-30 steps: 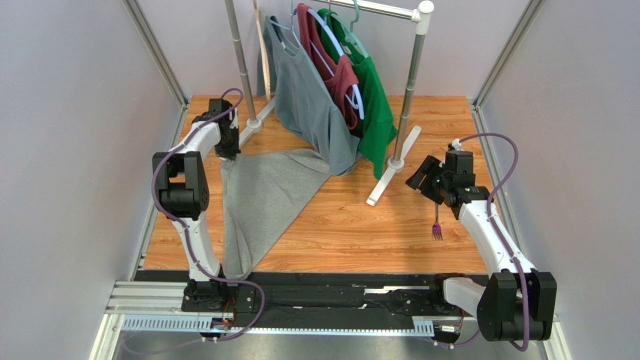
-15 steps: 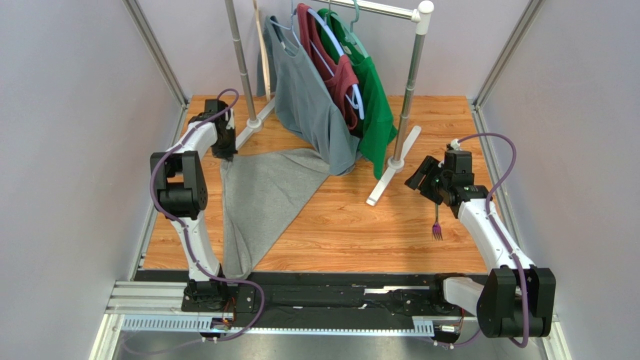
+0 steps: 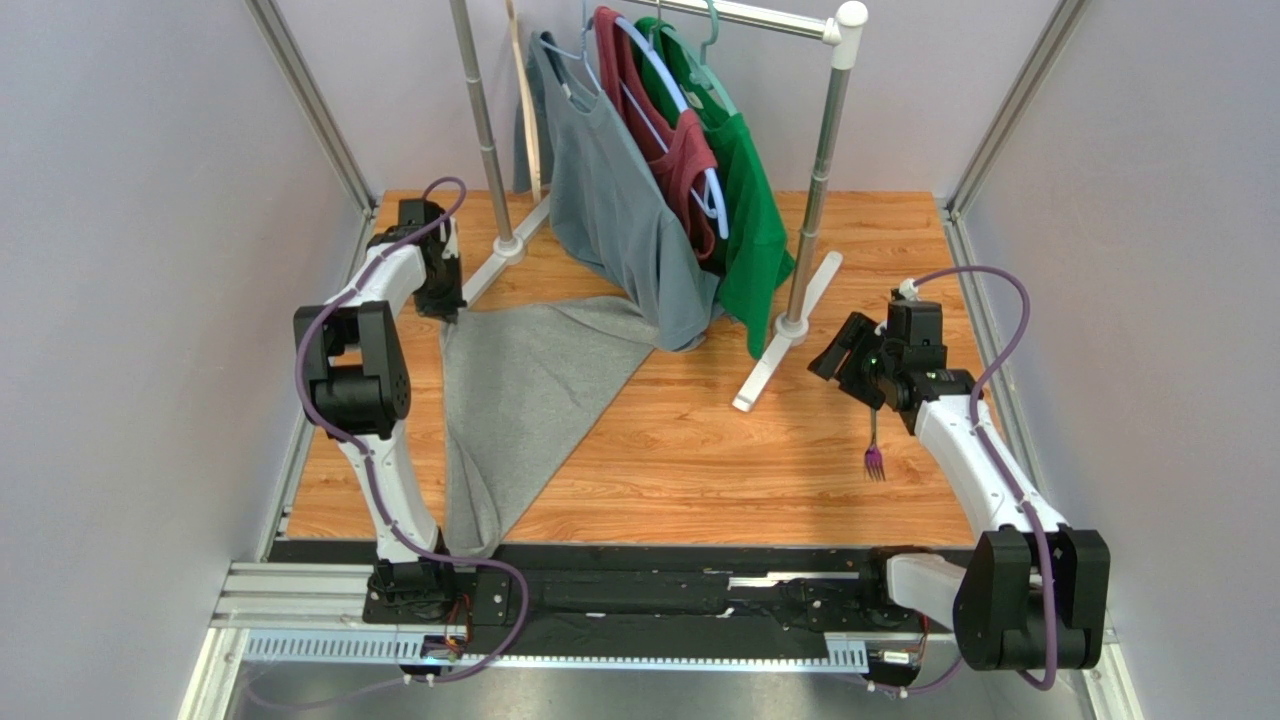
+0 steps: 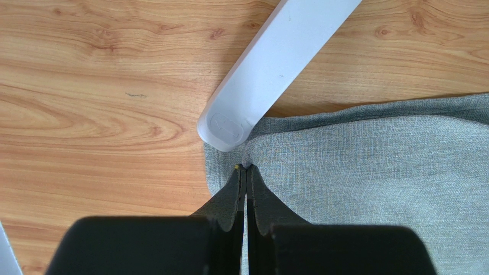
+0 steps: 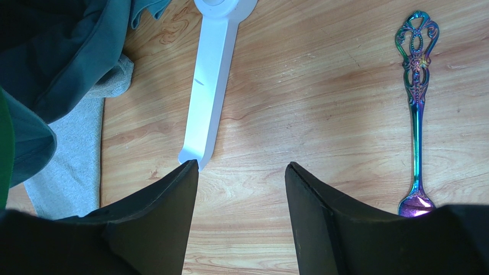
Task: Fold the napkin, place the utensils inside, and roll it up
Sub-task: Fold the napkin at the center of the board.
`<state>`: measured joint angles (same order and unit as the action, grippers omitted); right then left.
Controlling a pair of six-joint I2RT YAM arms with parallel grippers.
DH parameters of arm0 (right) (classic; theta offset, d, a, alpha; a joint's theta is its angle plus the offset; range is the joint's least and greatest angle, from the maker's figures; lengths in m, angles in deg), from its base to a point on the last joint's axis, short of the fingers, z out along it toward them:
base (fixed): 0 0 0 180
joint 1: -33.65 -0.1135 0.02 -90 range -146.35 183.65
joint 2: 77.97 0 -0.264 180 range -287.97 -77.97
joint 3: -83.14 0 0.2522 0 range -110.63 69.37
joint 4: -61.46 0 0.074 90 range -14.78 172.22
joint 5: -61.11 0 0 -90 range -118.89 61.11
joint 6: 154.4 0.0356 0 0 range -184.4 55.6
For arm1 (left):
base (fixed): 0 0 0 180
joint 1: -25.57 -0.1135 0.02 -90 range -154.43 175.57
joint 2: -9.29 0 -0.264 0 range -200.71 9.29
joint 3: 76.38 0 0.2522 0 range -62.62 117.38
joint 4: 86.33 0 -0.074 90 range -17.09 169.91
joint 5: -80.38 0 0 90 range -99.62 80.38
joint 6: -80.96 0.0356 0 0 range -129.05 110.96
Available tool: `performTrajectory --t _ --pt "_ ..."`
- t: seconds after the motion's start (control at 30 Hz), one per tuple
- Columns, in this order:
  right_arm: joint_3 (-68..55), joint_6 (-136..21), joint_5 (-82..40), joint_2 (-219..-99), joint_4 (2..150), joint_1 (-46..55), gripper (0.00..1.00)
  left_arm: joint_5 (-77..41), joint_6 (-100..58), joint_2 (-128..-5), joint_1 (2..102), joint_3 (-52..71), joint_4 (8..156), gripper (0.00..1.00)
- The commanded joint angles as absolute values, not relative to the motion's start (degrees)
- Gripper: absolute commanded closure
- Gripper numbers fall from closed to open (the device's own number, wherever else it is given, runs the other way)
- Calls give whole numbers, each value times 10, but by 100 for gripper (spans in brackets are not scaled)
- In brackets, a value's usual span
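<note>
1. On the left half of the wooden table (image 3: 721, 450), the grey napkin (image 3: 526, 390) lies spread in a rough triangle. Its far corner is just beside a white rack foot (image 4: 270, 63).
2. The left gripper (image 4: 245, 169) is closed tight on that corner, pinching the cloth's edge.
3. The fork (image 5: 417, 103), iridescent with an ornate handle, lies flat on bare wood at the right, well apart from the napkin. Its head is partly hidden, probably tines.
4. The right gripper (image 5: 241, 166) hovers near it, jaws wide, holding nothing.
5. Behind stands a clothes rack (image 3: 819, 165) with grey, red and green shirts (image 3: 616, 195).
</note>
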<state>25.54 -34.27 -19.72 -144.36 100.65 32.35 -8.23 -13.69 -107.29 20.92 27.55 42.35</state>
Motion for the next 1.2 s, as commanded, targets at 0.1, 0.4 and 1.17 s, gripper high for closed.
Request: performTrajectory --t 0.1,0.4,1.17 --pt "252 -336 -163 -1442 954 315 38 -88 -159 -1051 203 302 430 57" --pt "261 -258 -204 -1478 867 110 38 -97 -210 -956 206 271 439 18" --pt "169 -23 -224 -1839 536 -79 48 -36 -395 -678 221 -163 659 20"
